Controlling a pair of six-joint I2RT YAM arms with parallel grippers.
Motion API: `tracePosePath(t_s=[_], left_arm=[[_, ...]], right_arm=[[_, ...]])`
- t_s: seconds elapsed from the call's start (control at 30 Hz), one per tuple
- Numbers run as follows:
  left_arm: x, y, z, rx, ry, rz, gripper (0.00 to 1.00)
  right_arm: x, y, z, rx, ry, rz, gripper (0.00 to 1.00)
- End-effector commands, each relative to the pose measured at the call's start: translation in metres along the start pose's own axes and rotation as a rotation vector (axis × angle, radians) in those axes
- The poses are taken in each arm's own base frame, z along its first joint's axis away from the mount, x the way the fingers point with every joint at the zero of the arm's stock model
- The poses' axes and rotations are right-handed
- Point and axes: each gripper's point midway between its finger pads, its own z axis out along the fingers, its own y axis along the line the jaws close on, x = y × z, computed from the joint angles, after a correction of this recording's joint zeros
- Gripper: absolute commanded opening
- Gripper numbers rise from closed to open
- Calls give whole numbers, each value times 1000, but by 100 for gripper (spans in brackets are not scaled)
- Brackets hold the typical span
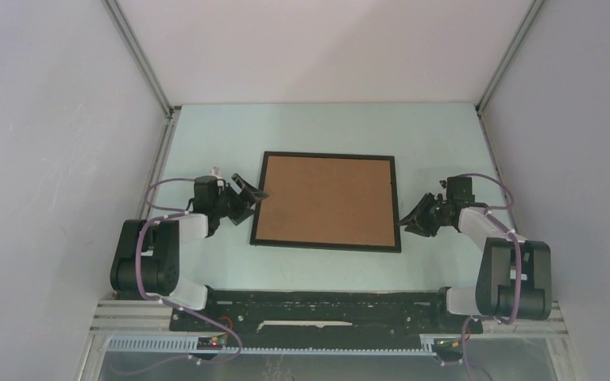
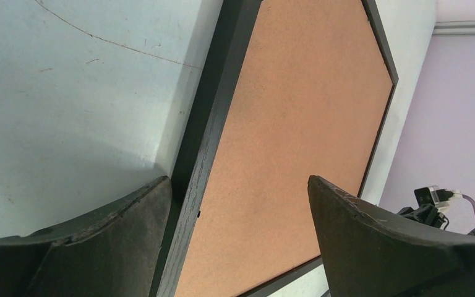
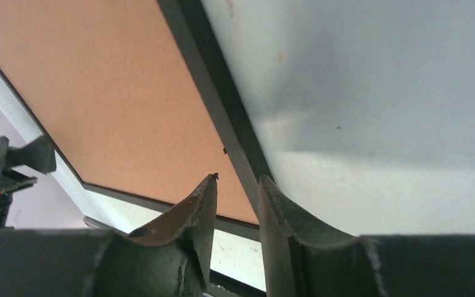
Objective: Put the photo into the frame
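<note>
The black frame (image 1: 327,155) lies flat on the table, back up, with a brown cardboard board (image 1: 326,200) filling it. The photo is hidden. My left gripper (image 1: 252,194) is open at the frame's left edge. In the left wrist view it (image 2: 238,180) stands wide across the left rail (image 2: 213,117), one finger on the table side and the other over the board (image 2: 297,111). My right gripper (image 1: 407,222) is at the frame's right edge. In the right wrist view it (image 3: 238,178) has narrowed onto the right rail (image 3: 210,86), one finger on each side.
Pale green table (image 1: 326,127) between white walls, with aluminium posts at the back corners. The two arm bases (image 1: 326,305) sit on the black rail at the near edge. Bare table surrounds the frame on all sides.
</note>
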Motion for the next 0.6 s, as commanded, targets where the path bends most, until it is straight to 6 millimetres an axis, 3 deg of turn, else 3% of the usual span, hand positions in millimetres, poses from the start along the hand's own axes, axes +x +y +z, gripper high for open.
tracePosePath(t_s=[0.0,0.57], left_arm=[[17,4,-1,-15,63,-25,90],[17,4,-1,-11,62,-23,90]], right_arm=[[-9,-10,1,12,-16,11,37],[-3,-1,23,-44,65,-15,36]])
